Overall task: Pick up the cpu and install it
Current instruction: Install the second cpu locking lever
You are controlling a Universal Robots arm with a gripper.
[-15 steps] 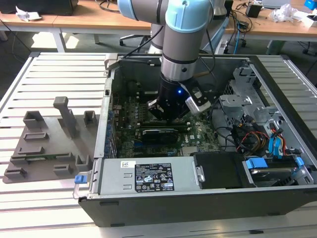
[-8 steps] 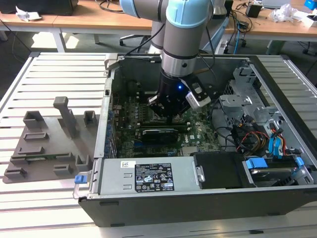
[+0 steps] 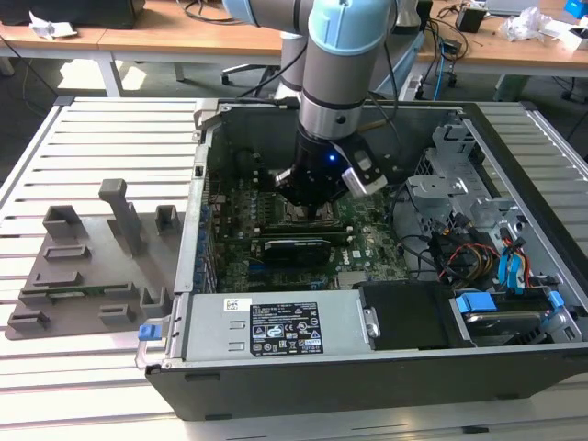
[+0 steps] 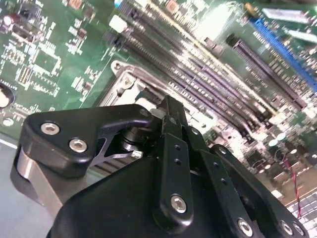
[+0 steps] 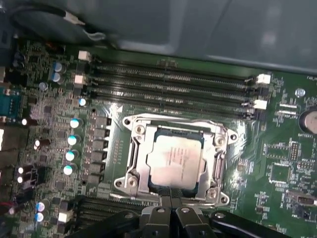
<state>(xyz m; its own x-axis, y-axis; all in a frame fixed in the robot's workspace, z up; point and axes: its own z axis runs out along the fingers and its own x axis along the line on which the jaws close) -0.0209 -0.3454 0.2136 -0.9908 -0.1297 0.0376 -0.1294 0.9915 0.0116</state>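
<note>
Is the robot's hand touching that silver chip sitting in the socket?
Cannot tell. In the first wrist view the hand overlaps the near edge of the cpu, hiding any contact or gap.

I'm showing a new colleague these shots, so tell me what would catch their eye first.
First, the big pale blue and grey robot arm plunging into the open computer case, which sits on a slatted metal table. Next, in the first wrist view, the silvery cpu lying square inside its metal socket frame on the green motherboard, with the black pincer right at the chip's edge.
</note>
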